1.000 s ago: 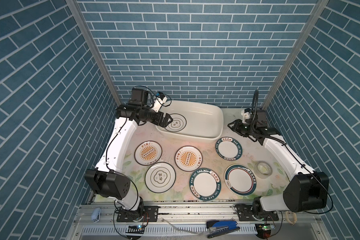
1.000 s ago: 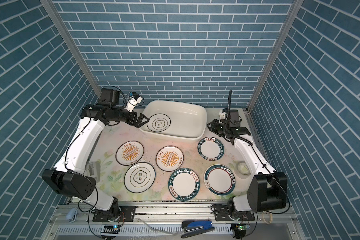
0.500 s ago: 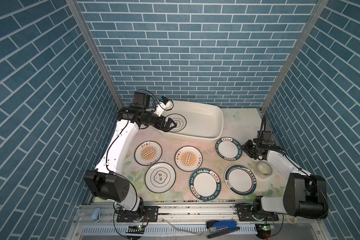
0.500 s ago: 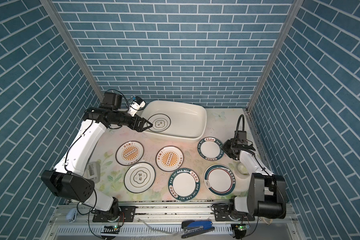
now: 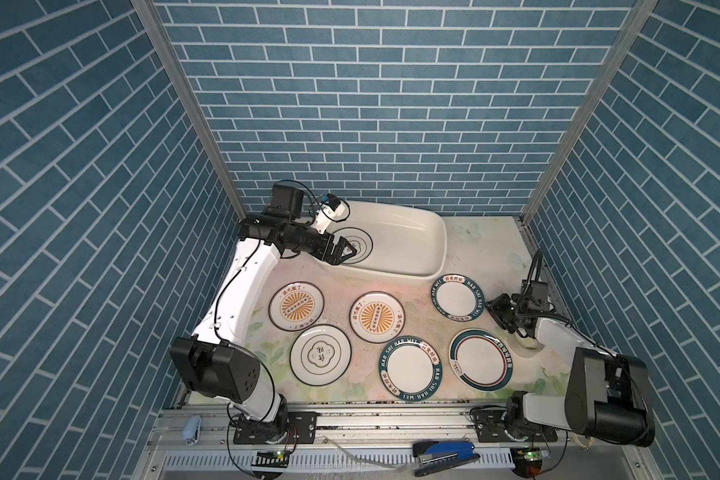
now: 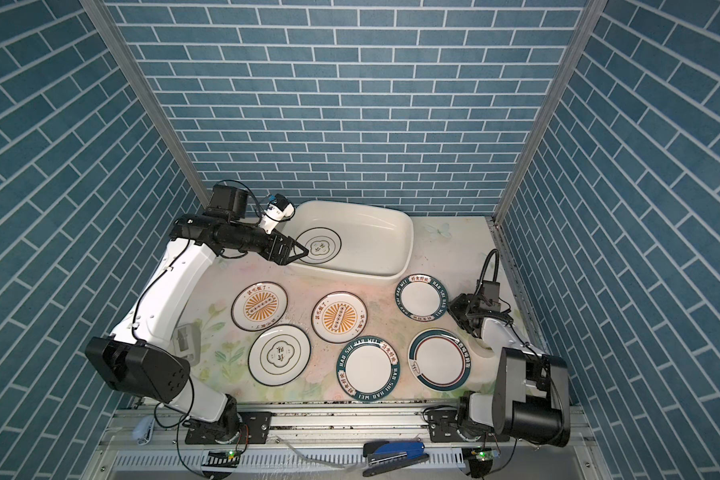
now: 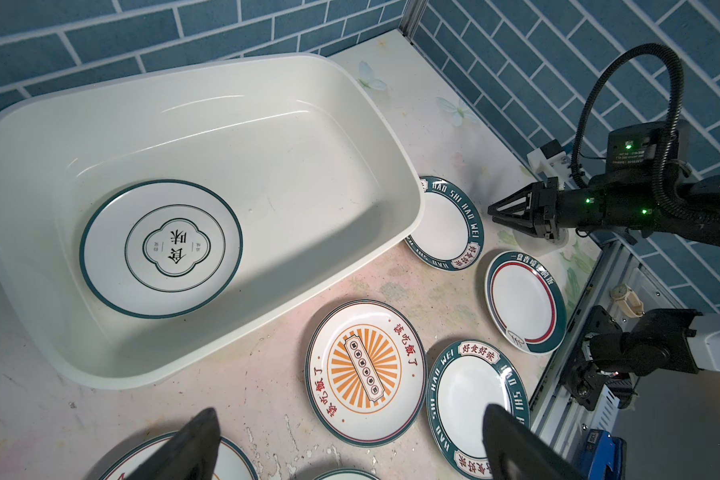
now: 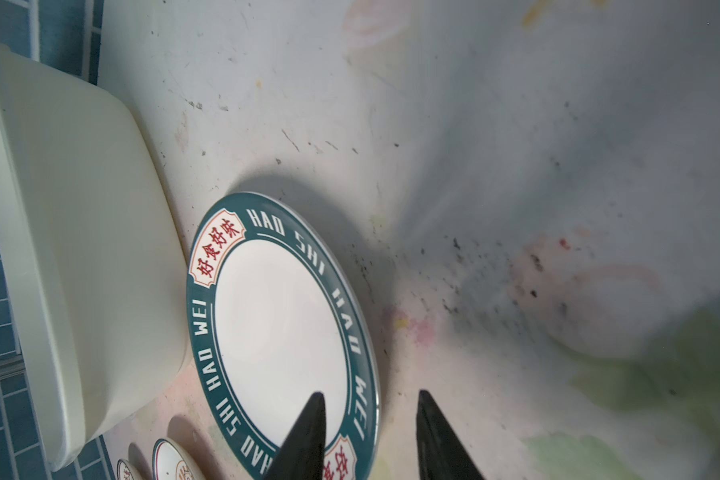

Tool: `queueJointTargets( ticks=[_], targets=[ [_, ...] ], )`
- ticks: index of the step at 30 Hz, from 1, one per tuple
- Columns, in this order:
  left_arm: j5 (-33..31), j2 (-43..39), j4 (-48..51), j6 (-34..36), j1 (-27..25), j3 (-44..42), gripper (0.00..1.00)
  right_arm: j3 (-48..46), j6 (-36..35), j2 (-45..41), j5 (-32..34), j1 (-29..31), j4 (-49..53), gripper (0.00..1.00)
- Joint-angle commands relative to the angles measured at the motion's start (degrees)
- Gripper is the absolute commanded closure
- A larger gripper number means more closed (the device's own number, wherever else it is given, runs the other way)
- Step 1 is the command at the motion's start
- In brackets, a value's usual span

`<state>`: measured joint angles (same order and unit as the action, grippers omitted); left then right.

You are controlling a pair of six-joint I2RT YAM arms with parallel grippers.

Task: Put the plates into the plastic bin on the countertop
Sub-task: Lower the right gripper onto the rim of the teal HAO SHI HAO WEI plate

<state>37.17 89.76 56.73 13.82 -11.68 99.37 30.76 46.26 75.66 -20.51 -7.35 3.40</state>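
Observation:
The cream plastic bin (image 5: 408, 241) (image 6: 375, 245) (image 7: 292, 166) stands at the back of the countertop (image 5: 474, 249). One clover-emblem plate (image 6: 319, 246) (image 7: 161, 248) lies flat in its left half. Several more plates lie in front, among them two sunburst plates (image 5: 296, 306) (image 5: 377, 317) and a green-banded plate (image 5: 458, 298) (image 8: 279, 324). My left gripper (image 5: 348, 253) (image 7: 350, 415) hangs open and empty over the bin's front left corner. My right gripper (image 5: 495, 307) (image 8: 371, 394) is open, low at that green-banded plate's right edge, with the rim between its jaws.
A tape roll (image 5: 524, 347) lies under my right forearm. A red-ringed plate (image 5: 479, 359) sits just in front of the right gripper. A metal rail (image 5: 528, 249) borders the right edge. A blue stapler (image 5: 445, 453) rests on the front frame.
My right arm has swung down from beside the bin's right side to the green-banded plate's right edge. The left gripper has shifted slightly at the bin's corner, still open.

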Motion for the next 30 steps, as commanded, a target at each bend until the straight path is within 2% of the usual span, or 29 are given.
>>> queueJointTargets(
  ticks=[1,5,12,22,30],
  targets=[
    [0.61,0.15,0.09,0.37,-0.39,-0.65,0.00,-1.14,1.47,1.75,-3.93,-1.05,-5.58,0.63],
    [0.54,0.00,-0.04,0.27,-0.45,-0.83,0.01,-2.45,1.73,4.29,-8.00,-1.95,-10.56,0.64],
    [0.54,-0.11,-0.20,0.16,-0.64,-0.79,0.00,-3.55,1.90,8.37,-11.20,-2.46,-16.08,0.66],
    [0.71,-0.02,-0.66,0.04,-0.87,-1.25,0.00,-3.62,1.65,13.41,-11.43,-3.28,-19.16,0.74],
    [0.89,0.07,-0.92,-0.28,-0.98,-1.27,0.00,-4.40,1.21,13.98,-9.72,-3.98,-19.13,0.78]
  ],
)
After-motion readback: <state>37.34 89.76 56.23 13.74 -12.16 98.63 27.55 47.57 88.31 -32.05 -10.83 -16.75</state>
